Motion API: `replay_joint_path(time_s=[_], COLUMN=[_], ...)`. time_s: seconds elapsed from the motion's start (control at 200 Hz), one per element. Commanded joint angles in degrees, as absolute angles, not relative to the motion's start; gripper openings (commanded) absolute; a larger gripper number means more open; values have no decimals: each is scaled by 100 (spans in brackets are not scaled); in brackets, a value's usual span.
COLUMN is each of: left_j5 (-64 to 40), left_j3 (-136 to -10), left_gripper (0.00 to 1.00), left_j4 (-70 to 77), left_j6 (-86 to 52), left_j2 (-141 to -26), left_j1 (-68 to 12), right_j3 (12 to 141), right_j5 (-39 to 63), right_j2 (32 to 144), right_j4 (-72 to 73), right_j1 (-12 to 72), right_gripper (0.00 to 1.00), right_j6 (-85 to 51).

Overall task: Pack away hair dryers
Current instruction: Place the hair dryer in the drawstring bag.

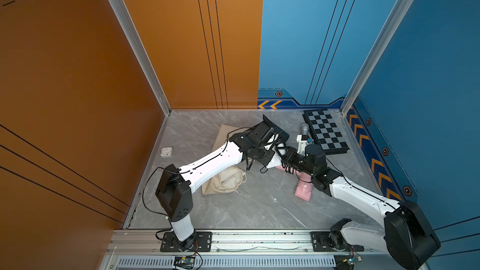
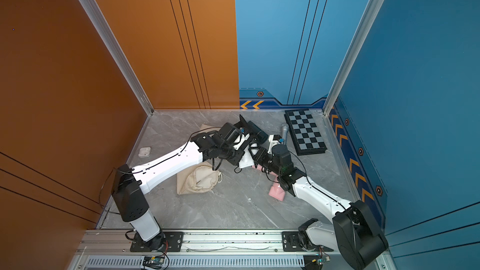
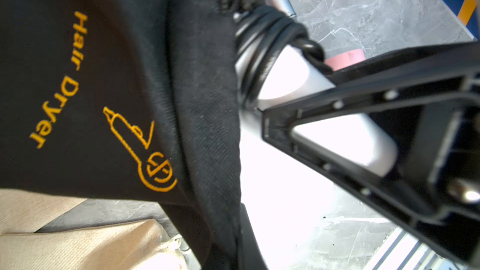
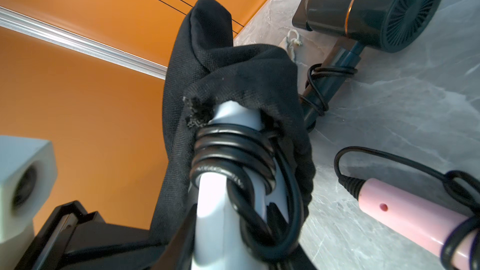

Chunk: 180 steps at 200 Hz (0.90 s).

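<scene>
My left gripper [image 3: 233, 251] is shut on the rim of a black cloth bag [image 3: 104, 74] embroidered "Hair Dryer" and holds it up above the table. The right gripper [image 4: 233, 253] is shut on the white hair dryer [image 4: 220, 216]. Its cord-wound handle end pokes into the bag's mouth [image 4: 241, 87]. Both top views show this meeting at the table's middle back, with the white dryer's body [image 1: 275, 163] below the wrists. The black hair dryer [image 4: 376, 9] lies on the table beyond the bag. The pink hair dryer [image 1: 304, 190] lies under the right forearm.
A beige drawstring bag [image 1: 226, 183] lies under the left forearm and a flat beige one [image 1: 223, 136] behind it. A chessboard [image 1: 326, 132] and a grey microphone [image 1: 304, 129] sit at the back right. A small white case [image 1: 166, 151] rests near the left wall.
</scene>
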<state>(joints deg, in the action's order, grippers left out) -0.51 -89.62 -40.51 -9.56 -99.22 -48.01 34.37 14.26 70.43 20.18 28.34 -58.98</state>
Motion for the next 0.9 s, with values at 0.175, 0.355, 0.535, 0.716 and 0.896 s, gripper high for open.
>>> replay_joint_path(time_s=[0.175,0.355,0.535,0.716,0.896], left_j5=[-28,-97,-86,52,82], left_j3=[-9335,-9410,-9062,-8658,-8543], left_gripper=[0,0,0,0,0], left_j4=[-4218,-4214,-4210,-4042,-3911], left_j6=[-983,-977,-1070,-1139,-1189], left_j2=[-9803,-9888,-9938,-9827,-9642], left_j1=[-4851,-4813,-4775,-4675,-4409], right_j3=[3858,4004,4234,4228,3889], right_j5=[1440,1582,1901,2291,2326], right_j2=[7394,7394,7471,7739,7726], right_j4=[1850,1662,1417,1308,1360], right_j1=[2975,2979,2953,3053,3271], right_gripper=[35,37,37,37,37], right_j6=[-5712,-5809,-5858,-5610,-5466])
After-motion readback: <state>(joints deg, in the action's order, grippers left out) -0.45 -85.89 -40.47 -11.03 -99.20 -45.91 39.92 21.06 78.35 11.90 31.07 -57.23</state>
